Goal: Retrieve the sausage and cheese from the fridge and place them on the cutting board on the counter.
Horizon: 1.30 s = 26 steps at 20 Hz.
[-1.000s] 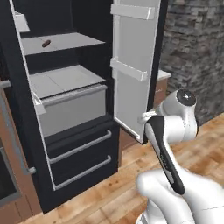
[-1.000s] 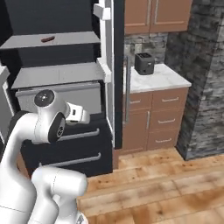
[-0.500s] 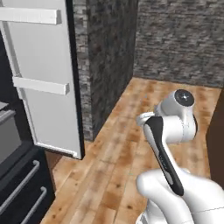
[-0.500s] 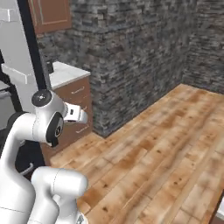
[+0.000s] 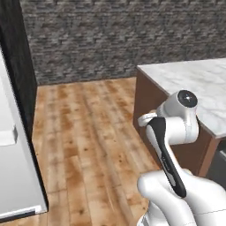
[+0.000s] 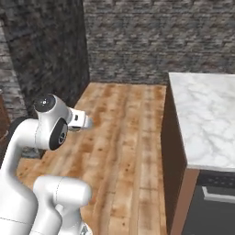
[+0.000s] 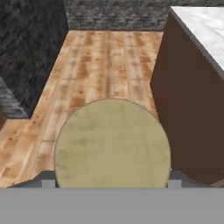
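A tan-yellow, round-faced cheese (image 7: 112,142) sits between the two fingertips (image 7: 48,181) of my gripper (image 7: 112,179), which is shut on it close to the camera. The arm is folded up over the base, with the hand (image 5: 148,120) level with the near corner of the counter (image 5: 198,81), a white grey-veined marble top (image 6: 206,119) on a brown body. The counter also lies to the right in the hand view (image 7: 205,24). At the far left stands the fridge, with its open door's pale inner side (image 5: 15,176) showing. The sausage and the cutting board are out of view.
A wooden plank floor (image 5: 88,132) runs between the fridge and the island toward a dark stone wall (image 5: 114,39). The island's brown side panel (image 7: 183,109) is close on the right. A dark appliance front (image 6: 215,202) sits under the counter's near end.
The whole view has swung away from the open fridge shelves to the stone wall, the floor and the island counter, so the base has turned. The arm keeps its folded pose.
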Tool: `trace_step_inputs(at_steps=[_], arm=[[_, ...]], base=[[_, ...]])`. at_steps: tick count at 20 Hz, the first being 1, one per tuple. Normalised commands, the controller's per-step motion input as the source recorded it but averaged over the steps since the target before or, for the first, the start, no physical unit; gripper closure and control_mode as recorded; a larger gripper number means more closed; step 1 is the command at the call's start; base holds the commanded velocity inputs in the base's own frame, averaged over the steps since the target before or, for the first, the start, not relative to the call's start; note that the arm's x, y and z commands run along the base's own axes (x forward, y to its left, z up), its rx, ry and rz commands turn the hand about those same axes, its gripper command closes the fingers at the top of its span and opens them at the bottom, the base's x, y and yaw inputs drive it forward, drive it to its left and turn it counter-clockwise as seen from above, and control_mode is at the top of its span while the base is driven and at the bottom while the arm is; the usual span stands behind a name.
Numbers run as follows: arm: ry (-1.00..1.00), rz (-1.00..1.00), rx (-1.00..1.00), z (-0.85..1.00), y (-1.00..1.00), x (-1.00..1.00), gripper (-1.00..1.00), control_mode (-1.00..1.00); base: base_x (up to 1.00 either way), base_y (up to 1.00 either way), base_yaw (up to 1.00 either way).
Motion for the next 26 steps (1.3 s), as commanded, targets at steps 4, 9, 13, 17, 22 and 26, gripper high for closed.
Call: trace_step_inputs(at_steps=[4,9,13,17,22,26], arm=[[0.0,0.0,0.0,0.0,0.0,0.0,1.0,1.0],[0.0,0.0,0.0,0.0,0.0,0.0,1.0,1.0],[0.0,0.0,0.0,0.0,0.0,0.0,1.0,1.0],[0.0,0.0,0.0,0.0,0.0,0.0,1.0,1.0],[0.0,0.0,0.0,0.0,0.0,0.0,1.0,1.0],[0.0,0.0,0.0,0.0,0.0,0.0,1.0,1.0]], base=[[0.63,0.69,-0.78],[0.69,0.78,-0.55],[0.58,0.47,-0.36],[0.68,0.16,-0.11],[0.89,0.0,-0.09],[1.0,0.0,-0.06]])
